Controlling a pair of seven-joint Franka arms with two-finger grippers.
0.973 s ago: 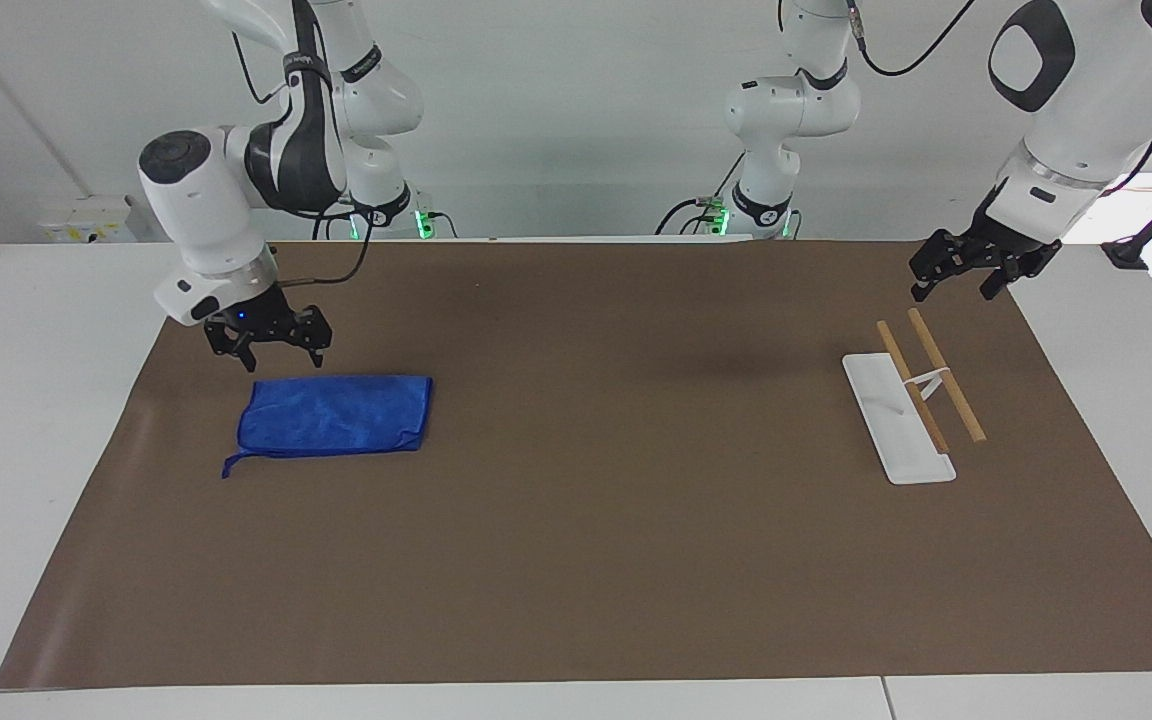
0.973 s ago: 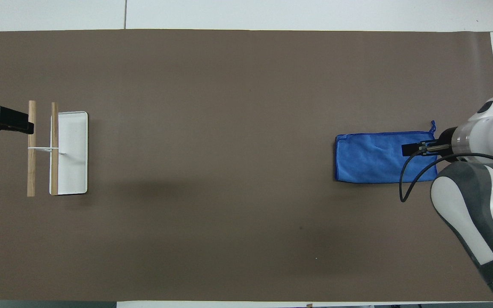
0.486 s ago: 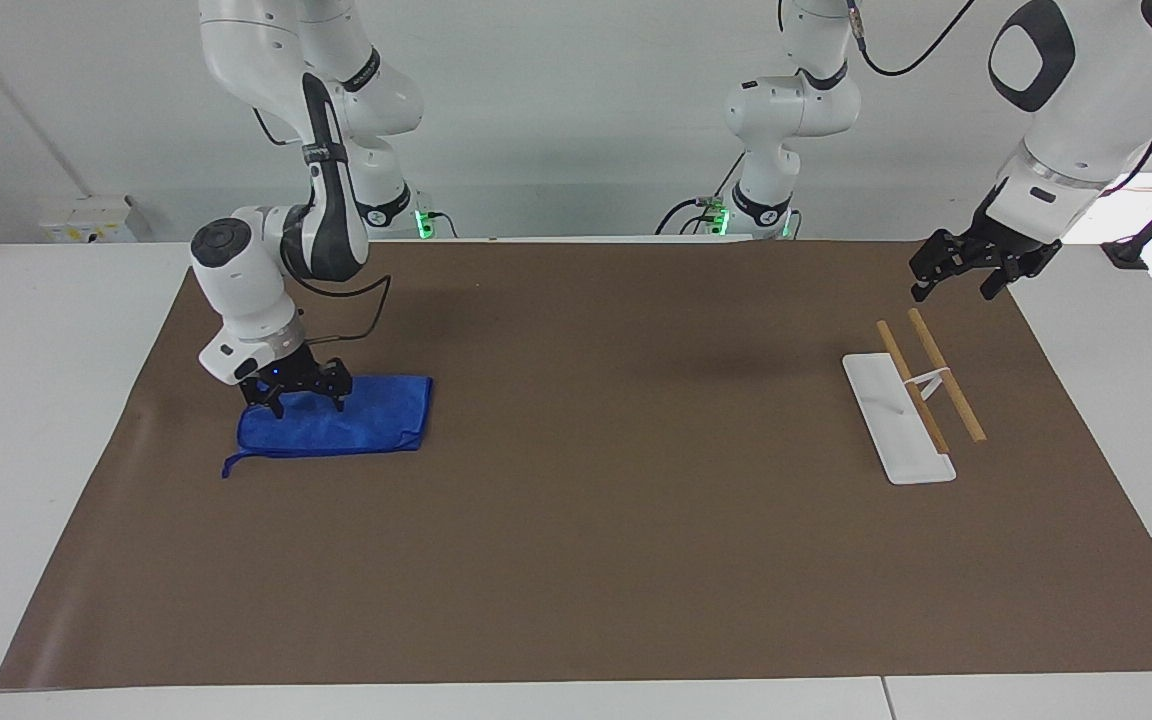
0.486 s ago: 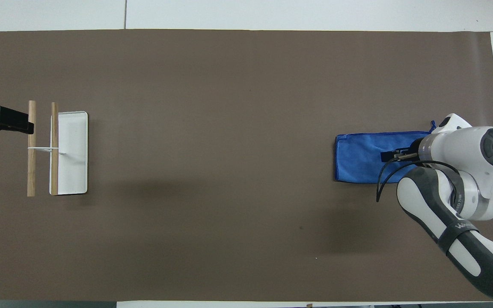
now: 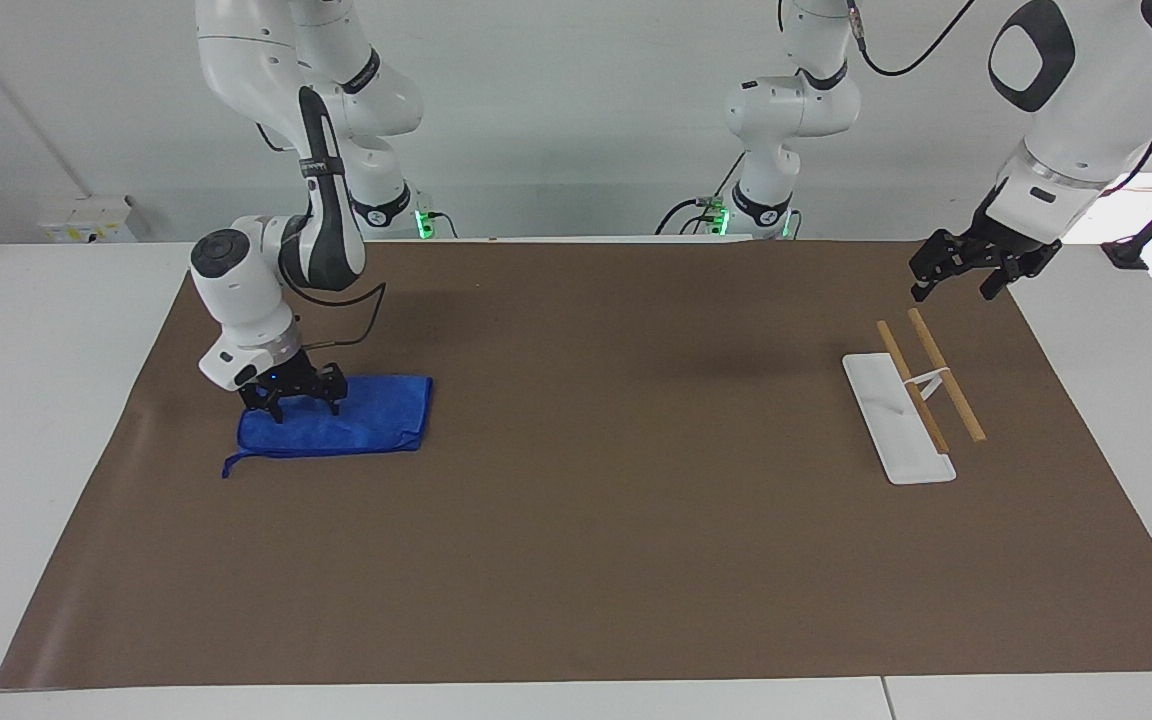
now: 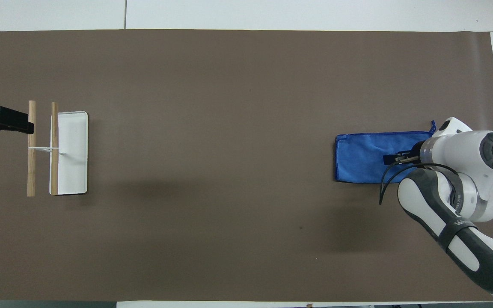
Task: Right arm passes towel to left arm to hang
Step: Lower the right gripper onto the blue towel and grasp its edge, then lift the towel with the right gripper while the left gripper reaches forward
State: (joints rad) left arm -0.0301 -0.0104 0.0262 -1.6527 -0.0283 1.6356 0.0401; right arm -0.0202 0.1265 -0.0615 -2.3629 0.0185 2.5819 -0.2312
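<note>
The towel (image 5: 336, 427) is lying flat as a soft, bright blue oblong of folded cloth, lightly rumpled, with a thin tail-like loop (image 5: 232, 464) trailing off one corner, toward the right arm's end of the table. It is resting on a smooth brown mat (image 5: 596, 560) that is covering most of the white table (image 5: 26, 420). Toward the left arm's end, a rack (image 5: 914, 402) is standing on the mat: a flat white rectangular tray with rounded corners, a thin white wire upright, and two slim round wooden rods held side by side above it. Between the towel and the rack, the mat is stretching wide and bare, and more open mat is lying between both things and the table edge farthest from the robots. The right arm (image 5: 271, 250) is bending sharply down from its base, wrist pointing at the mat, and the right gripper (image 5: 293, 402) is pressing its spread fingertips down onto the towel near the edge closest to the robots; the fingers are standing apart, not yet pinching the cloth. The left arm (image 5: 1066, 110) is waiting with its forearm slanting down, and the left gripper (image 5: 956, 280) is hanging with its fingers spread and holding nothing, over the mat just beside the rods' ends.
</note>
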